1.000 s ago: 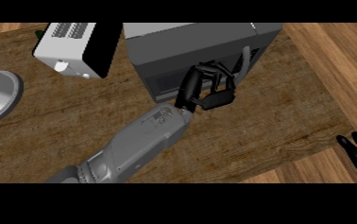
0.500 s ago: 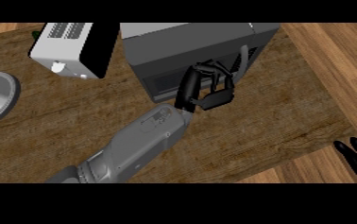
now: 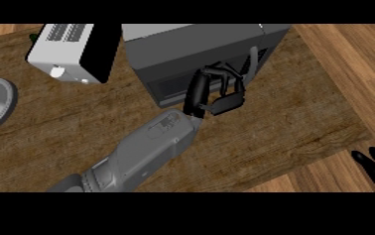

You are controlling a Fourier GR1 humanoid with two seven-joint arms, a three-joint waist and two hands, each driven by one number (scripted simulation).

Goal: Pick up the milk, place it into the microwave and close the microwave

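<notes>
Now the left robot hand (image 3: 216, 88) touches the microwave (image 3: 198, 55) door.

L hand (image 3: 214, 91) at microwave (image 3: 192, 55) door, fingers curled.

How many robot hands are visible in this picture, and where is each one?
2. The left hand is against the front of the grey microwave, fingers curled near its handle. Of the right hand, only fingertips show at the right edge, over the wooden counter.

Grey left forearm (image 3: 139, 152) with smooth panelled shell, ribbed dark cuff near elbow, black left hand (image 3: 212, 90); right hand (image 3: 364, 160) black too.
</notes>
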